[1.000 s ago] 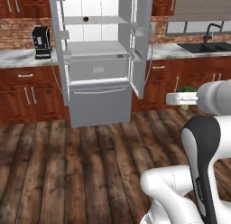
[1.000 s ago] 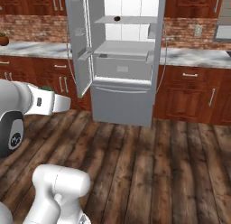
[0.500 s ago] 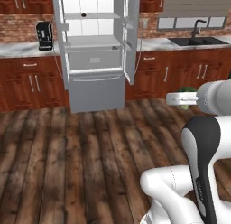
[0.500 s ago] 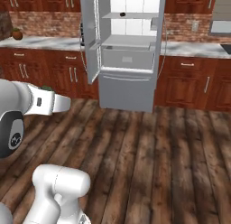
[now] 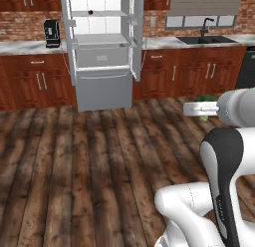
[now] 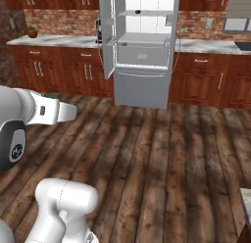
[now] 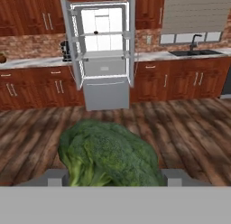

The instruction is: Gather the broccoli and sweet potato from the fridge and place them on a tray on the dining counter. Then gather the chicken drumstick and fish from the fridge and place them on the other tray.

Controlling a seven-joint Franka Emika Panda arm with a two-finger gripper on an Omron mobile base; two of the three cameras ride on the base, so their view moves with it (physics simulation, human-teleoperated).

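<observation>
A big green head of broccoli (image 7: 108,157) sits between my fingertips in the hand view, and my gripper (image 7: 116,178) is shut on it. One grey finger (image 7: 56,178) shows at its left and the other at its right. In the left base view the broccoli (image 5: 203,98) peeks out behind the white hand, held in the air over the wooden floor. The right base view shows a sliver of the broccoli (image 6: 51,96) above the hand. The fridge (image 5: 104,47) stands far ahead with both doors open. A small dark item (image 7: 95,32) on its upper shelf is too small to identify.
Dark wooden floor (image 5: 99,156) stretches between me and the fridge (image 6: 142,46). Red-brown cabinets with a pale counter line the far wall. On that counter are a coffee machine (image 5: 51,33), a sink (image 5: 206,39) and an orange item (image 6: 32,32). A pale counter corner (image 6: 245,200) shows at the lower right.
The whole picture has shifted and the fridge looks smaller, so the base has backed away from it. The broccoli stays in my grip.
</observation>
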